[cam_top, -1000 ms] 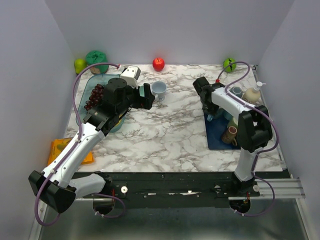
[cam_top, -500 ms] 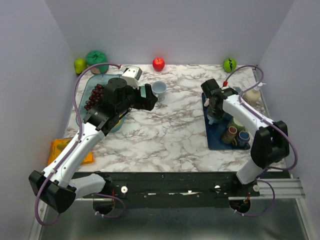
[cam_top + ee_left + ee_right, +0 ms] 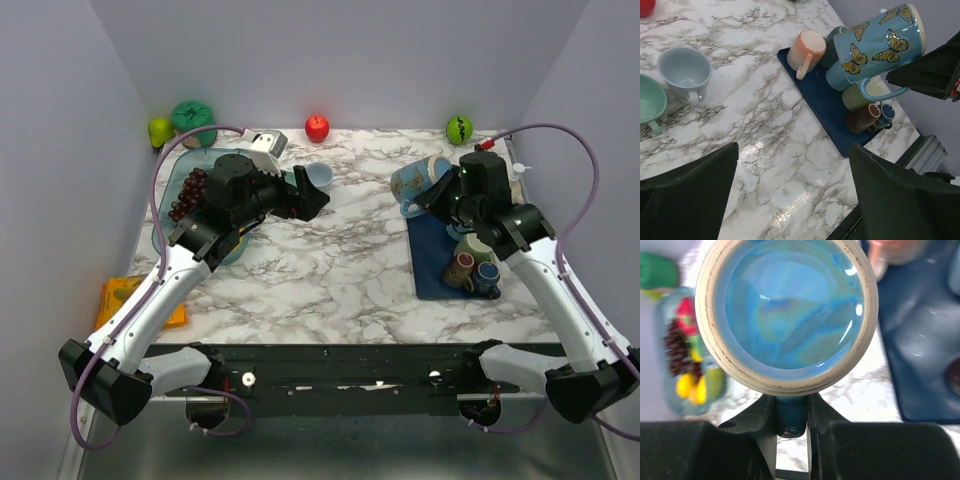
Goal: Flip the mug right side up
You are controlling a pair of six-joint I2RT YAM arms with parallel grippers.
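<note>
1 butterfly mug (image 3: 875, 40) + 8 other mugs (image 3: 684, 72), 1 navy tray (image 3: 815, 95), 1 red apple (image 3: 317, 127), 1 clear bowl (image 3: 185, 167), 1 grape bunch (image 3: 190, 194).

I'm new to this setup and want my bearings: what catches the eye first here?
A blue butterfly mug, gripped by its handle in the right gripper, hangs tilted above the far end of the blue tray. Across the marble table the left gripper gapes open near a pale grey cup, a red apple behind.
</note>
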